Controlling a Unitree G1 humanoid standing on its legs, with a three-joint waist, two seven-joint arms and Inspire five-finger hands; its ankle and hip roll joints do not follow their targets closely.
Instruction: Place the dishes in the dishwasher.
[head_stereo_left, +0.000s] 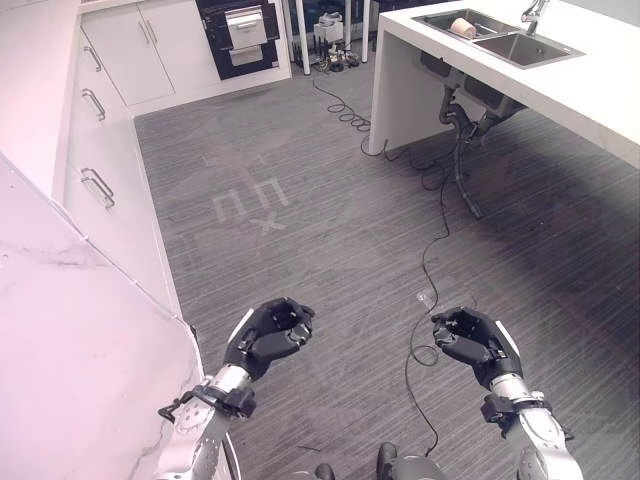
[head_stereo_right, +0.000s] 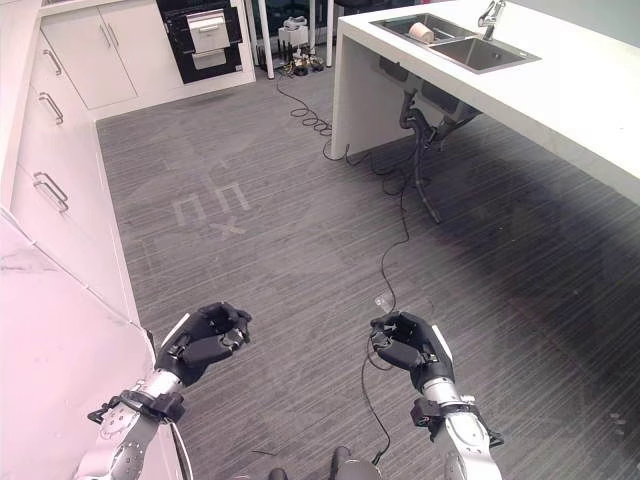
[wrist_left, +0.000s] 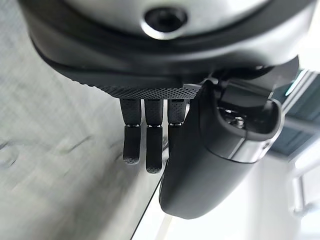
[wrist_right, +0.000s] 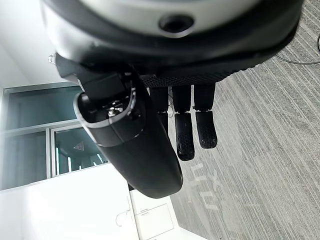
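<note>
A: Kitchen floor (head_stereo_left: 330, 230) is grey plank, white cabinets (head_stereo_left: 100, 110) on the left, sink (head_stereo_left: 500, 40) set in the white tabletop (head_stereo_left: 590, 90) far right. Where's the dish?

B: Only one I see is a pale cup (head_stereo_left: 462, 27) in the sink's left basin, well apart from both hands. Looks tipped on its side, but which way the mouth faces — can't tell from here.

A: Handling?

B: Prob light, rigid, maybe breakable, slick if wet. I'd pinch it across the wall near the rim.

A: Hands?

B: Left hand (head_stereo_left: 270, 335) and right hand (head_stereo_left: 478, 345) hang low over the floor, fingers curled in, holding nothing. Dark appliance (head_stereo_left: 245, 35) far back may be the dishwasher.
</note>
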